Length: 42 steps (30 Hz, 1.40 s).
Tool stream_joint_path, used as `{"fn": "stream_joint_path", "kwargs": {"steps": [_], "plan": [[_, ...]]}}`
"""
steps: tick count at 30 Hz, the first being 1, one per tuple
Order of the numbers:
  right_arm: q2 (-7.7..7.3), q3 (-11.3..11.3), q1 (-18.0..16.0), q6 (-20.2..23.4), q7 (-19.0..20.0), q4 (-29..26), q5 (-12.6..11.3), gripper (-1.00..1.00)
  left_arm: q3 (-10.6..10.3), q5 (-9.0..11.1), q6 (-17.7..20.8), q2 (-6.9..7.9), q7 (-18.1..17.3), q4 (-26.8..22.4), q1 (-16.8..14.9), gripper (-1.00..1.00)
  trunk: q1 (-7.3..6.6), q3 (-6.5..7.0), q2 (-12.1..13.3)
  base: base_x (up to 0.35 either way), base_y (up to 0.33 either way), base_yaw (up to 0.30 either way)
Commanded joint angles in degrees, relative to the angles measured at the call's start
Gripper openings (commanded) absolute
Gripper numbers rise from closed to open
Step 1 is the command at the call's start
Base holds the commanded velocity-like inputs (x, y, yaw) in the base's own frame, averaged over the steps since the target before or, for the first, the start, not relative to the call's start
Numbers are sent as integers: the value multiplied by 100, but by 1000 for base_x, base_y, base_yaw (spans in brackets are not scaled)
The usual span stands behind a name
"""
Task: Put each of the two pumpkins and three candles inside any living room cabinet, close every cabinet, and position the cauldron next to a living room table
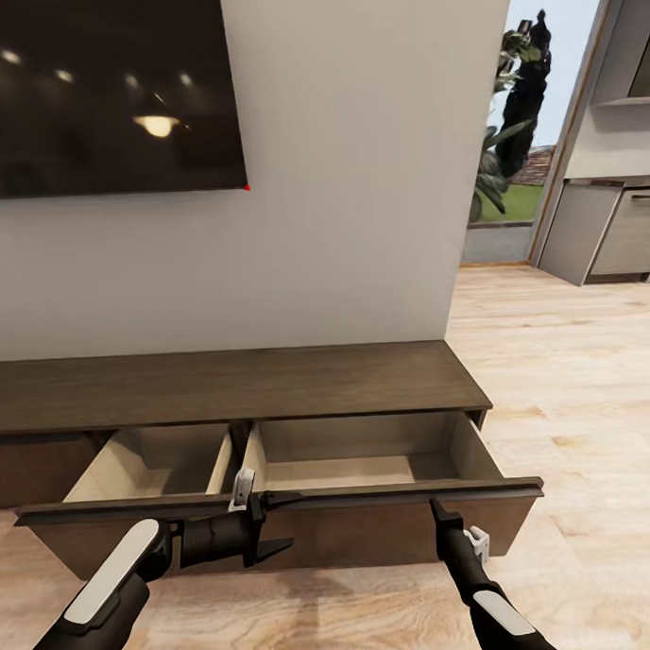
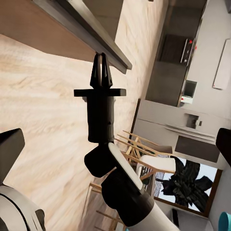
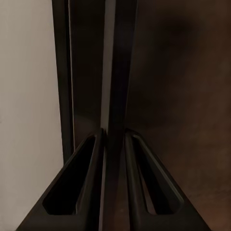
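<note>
The long, low dark-brown cabinet stands against the wall with its wide drawer pulled out; both compartments inside look empty. My right gripper is shut on the top edge of the drawer front, one finger on each side of the panel. My left gripper is open in front of the drawer front near its middle, pointing right, its upper finger level with the panel's top edge. The pumpkins, candles and cauldron are out of view.
A dark TV hangs on the wall above the cabinet. Light wood floor stretches to the right toward a glass door with a plant and grey kitchen units. Wooden chairs show in the left wrist view.
</note>
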Motion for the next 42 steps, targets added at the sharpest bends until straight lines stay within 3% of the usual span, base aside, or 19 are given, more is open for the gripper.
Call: {"fn": "stream_joint_path", "kwargs": {"steps": [1,19,20,30,42], "plan": [[3,44,-6,-1,59,-73,-7,-100,-8,61,0,4,52,-3,-4,100,-2,-4,-3,0,0,0],[3,44,-6,-1,59,-73,-7,-100,-8,60,0,4,55,6,-4,100,-2,-4,-3,-18,0,0],[3,44,-6,-1,59,-73,-7,100,-8,60,-1,4,53,6,-5,100,-2,-4,-3,0,0,0],[3,44,-6,8,59,-71,-16,100,-8,60,-5,4,52,14,-4,100,-2,-4,-3,-22,0,0],[3,44,-6,12,53,-64,-7,100,-8,60,-4,4,57,27,-4,100,-2,-4,-3,-215,0,0]]}}
